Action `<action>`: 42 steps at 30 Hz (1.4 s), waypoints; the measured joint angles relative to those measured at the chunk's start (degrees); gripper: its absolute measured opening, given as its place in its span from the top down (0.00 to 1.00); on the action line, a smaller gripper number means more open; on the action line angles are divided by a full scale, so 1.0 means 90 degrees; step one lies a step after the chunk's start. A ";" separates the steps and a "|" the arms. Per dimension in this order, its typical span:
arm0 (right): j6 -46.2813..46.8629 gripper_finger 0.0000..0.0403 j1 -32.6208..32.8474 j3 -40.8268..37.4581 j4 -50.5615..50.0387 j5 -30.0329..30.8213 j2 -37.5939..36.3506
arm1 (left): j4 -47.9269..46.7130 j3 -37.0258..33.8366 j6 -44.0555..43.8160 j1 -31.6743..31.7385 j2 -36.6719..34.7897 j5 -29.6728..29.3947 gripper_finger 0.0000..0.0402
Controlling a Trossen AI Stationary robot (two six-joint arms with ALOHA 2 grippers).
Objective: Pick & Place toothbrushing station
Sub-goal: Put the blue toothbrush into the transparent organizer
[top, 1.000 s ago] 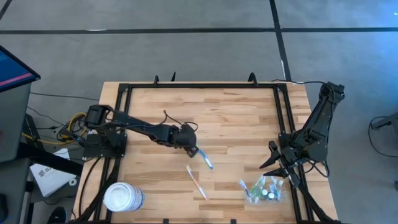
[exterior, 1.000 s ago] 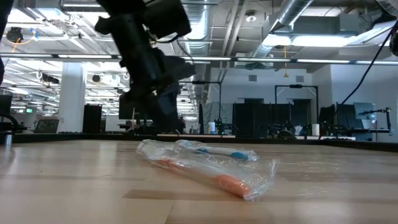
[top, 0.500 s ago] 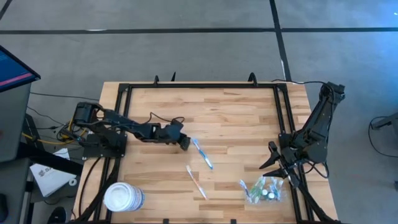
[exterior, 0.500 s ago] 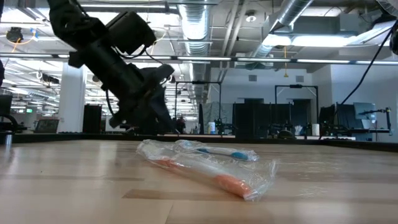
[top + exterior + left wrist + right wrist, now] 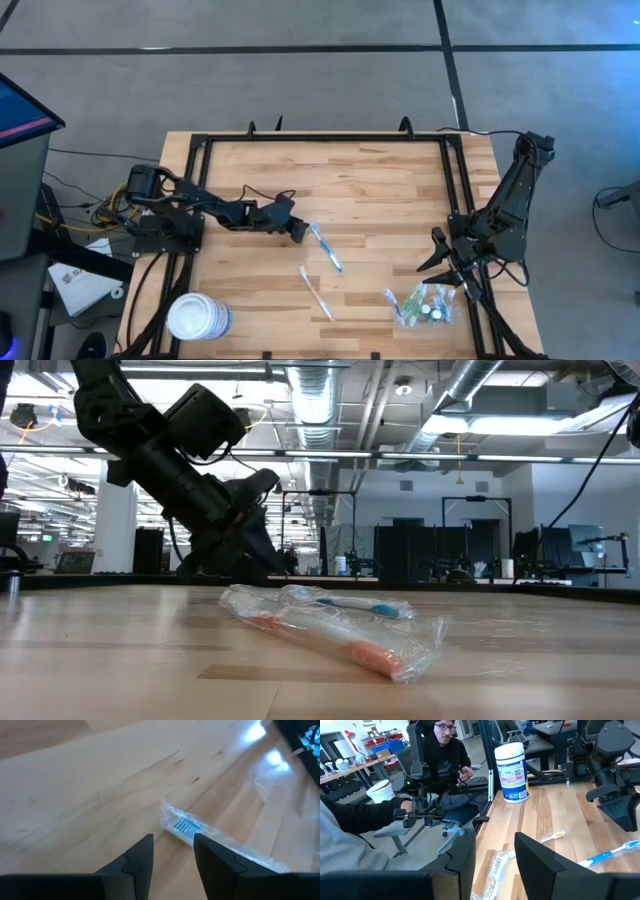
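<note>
A pile of clear-wrapped toothbrushes and small white-capped tubes lies near the table's front right. My right gripper (image 5: 443,265) hangs open above and just behind it, and a clear wrapped piece (image 5: 495,865) shows between its fingers without touching them. My left gripper (image 5: 172,838) is open and low over the table's middle left. A wrapped blue toothbrush (image 5: 327,247) lies flat on the wood, its bristle head (image 5: 184,826) just ahead of the left fingertips. A wrapped orange toothbrush (image 5: 316,292) lies nearer the front edge.
A large white round tub (image 5: 198,317) stands at the front left corner. A black frame (image 5: 325,138) runs around the table top. Beyond the table's left side a person (image 5: 445,765) sits at a set of handles. Bare wood lies across the far half.
My left gripper has drawn back toward the table's left edge and sunk closer to the wood, tipping from steeply downward to a flatter slant. The blue toothbrush's head, hidden under the gripper before, now shows. Neither loose toothbrush has moved.
</note>
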 joint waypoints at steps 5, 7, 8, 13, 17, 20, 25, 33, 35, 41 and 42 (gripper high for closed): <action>0.0000 0.69 0.0000 0.0000 0.0000 0.0000 0.0000 | 0.0222 0.0002 -0.0026 0.0076 0.0194 0.0068 0.66; 0.0000 0.69 0.0000 0.0000 0.0002 0.0001 0.0000 | 0.0479 0.0002 -0.0026 0.0134 0.0343 0.0216 0.66; 0.0000 0.69 0.0000 0.0000 0.0000 0.0002 0.0000 | 0.0587 0.0002 -0.0027 0.0157 0.0416 0.0250 0.66; 0.0000 0.69 0.0000 0.0000 0.0000 0.0002 0.0000 | 0.1252 0.0024 0.0005 0.0271 0.0769 0.0471 0.66; 0.0000 0.69 0.0000 0.0000 0.0000 0.0003 0.0000 | 0.1320 0.0022 0.0015 0.0343 0.0789 0.0434 0.66; 0.0001 0.69 0.0000 0.0000 0.0000 0.0005 0.0000 | 0.1392 0.0014 0.0006 0.0352 0.0800 0.0413 0.66; 0.0000 0.69 0.0000 0.0000 0.0000 0.0008 0.0000 | 0.1393 0.0014 0.0005 0.0363 0.0800 0.0410 0.66; 0.0000 0.69 0.0000 0.0000 0.0000 0.0022 0.0000 | 0.1404 0.0014 0.0002 0.0339 0.0800 0.0646 0.66; 0.0000 0.69 0.0000 0.0000 0.0000 0.0022 0.0000 | 0.1402 0.0014 -0.0005 0.0341 0.0800 0.0650 0.66; 0.0000 0.69 0.0000 0.0000 0.0000 0.0022 0.0000 | 0.1394 0.0014 0.0000 0.0341 0.0800 0.0771 0.72; 0.0000 0.69 0.0000 0.0000 0.0000 0.0022 0.0000 | 0.1394 0.0014 0.0017 0.0340 0.0800 0.0792 0.74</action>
